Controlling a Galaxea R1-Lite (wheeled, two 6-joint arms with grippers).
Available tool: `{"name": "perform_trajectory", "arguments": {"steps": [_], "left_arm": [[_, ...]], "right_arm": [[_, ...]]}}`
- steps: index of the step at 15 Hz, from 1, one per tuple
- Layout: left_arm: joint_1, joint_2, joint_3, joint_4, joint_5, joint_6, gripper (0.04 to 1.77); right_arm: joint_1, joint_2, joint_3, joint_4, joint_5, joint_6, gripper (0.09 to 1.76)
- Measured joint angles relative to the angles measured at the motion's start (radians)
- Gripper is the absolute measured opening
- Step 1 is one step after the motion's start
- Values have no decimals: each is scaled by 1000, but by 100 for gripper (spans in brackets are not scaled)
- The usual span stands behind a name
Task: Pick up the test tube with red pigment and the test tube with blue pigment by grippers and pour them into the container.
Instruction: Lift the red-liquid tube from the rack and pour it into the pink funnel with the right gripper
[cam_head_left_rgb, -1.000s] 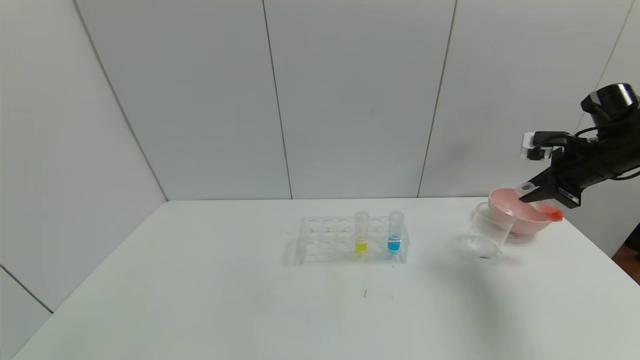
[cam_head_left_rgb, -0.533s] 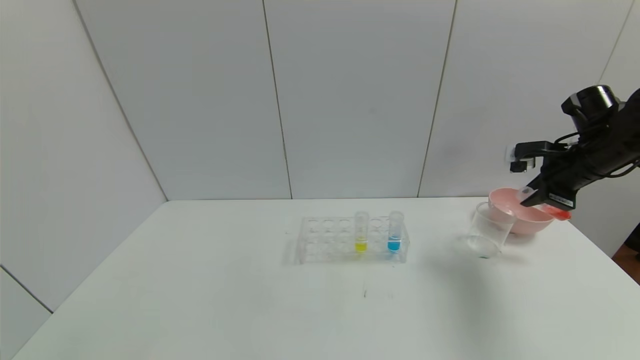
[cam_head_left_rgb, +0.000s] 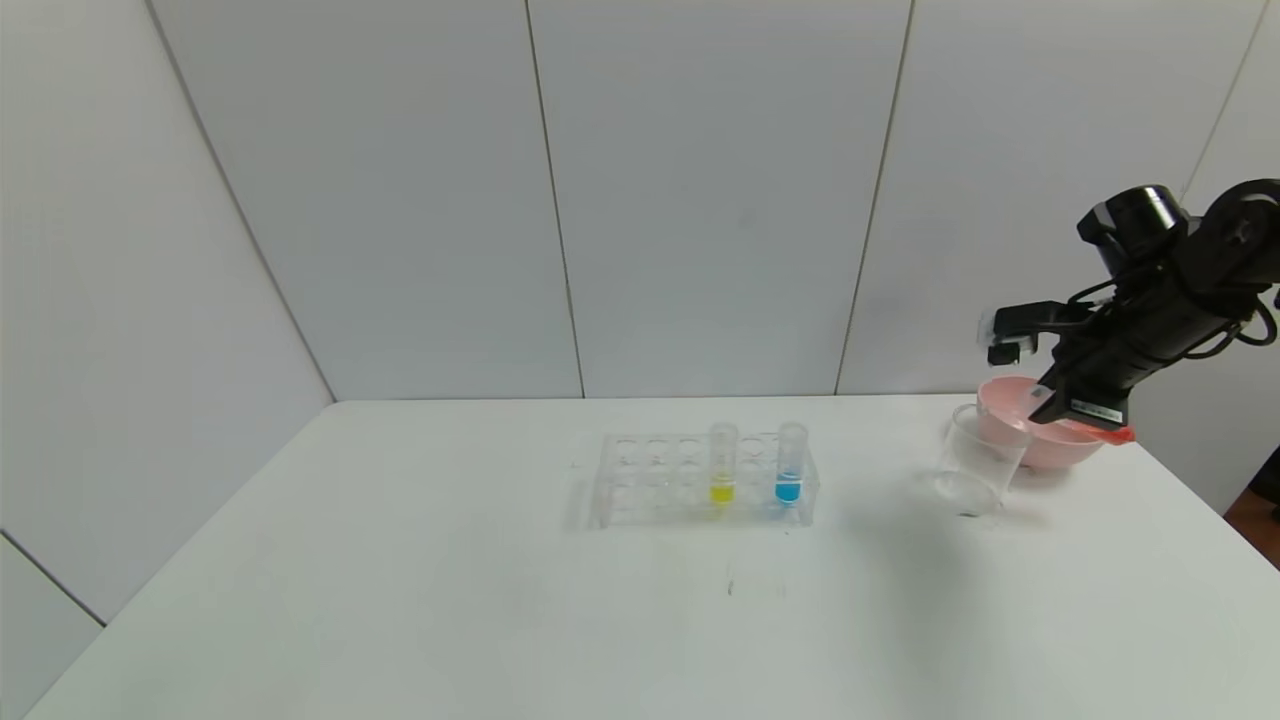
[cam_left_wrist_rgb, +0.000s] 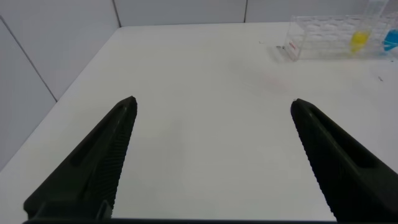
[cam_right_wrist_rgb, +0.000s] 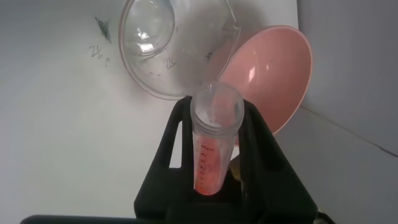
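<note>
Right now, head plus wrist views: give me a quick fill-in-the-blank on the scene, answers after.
1. The right gripper is shut on the tube with ____ liquid.
2. The blue tube stands in the rack beside the ____ tube.
3. Behind the clear container sits a ____ bowl.
4. The left gripper is ____ and holds nothing.

Missing words: red; yellow; pink; open
</note>
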Motion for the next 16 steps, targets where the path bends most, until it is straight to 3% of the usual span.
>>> {"name": "perform_trajectory", "arguments": {"steps": [16], "left_arm": [[0, 0, 0, 0, 0, 0, 176]], "right_arm": [[88, 29, 0, 15, -254, -27, 49]]}}
